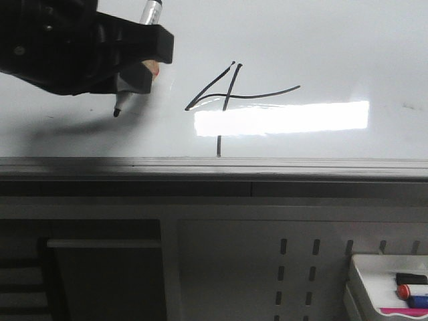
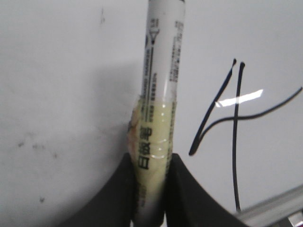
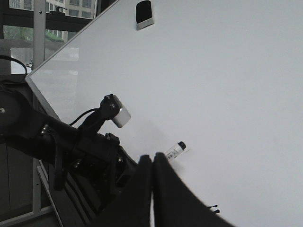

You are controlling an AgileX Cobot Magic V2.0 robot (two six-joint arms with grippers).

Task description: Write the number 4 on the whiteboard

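The whiteboard (image 1: 334,40) carries the number 4 (image 1: 227,93) in thin black lines: a slanted stroke, a long wavy crossbar and a vertical stroke running down through a bright light reflection. My left gripper (image 1: 144,63) is shut on a white marker (image 1: 150,12), whose black tip (image 1: 117,112) points at the board left of the 4, apart from its lines. In the left wrist view the marker (image 2: 158,94) sits between the black fingers (image 2: 182,189), with the 4 (image 2: 236,118) beside it. My right gripper (image 3: 152,158) is shut on nothing, off the whiteboard (image 3: 213,71).
A grey metal ledge (image 1: 214,167) runs along the board's near edge. A small white tray (image 1: 364,267) with coloured markers sits low on the right. An eraser (image 3: 144,14) is on the board's far part. The left arm (image 3: 71,142) lies beside my right gripper.
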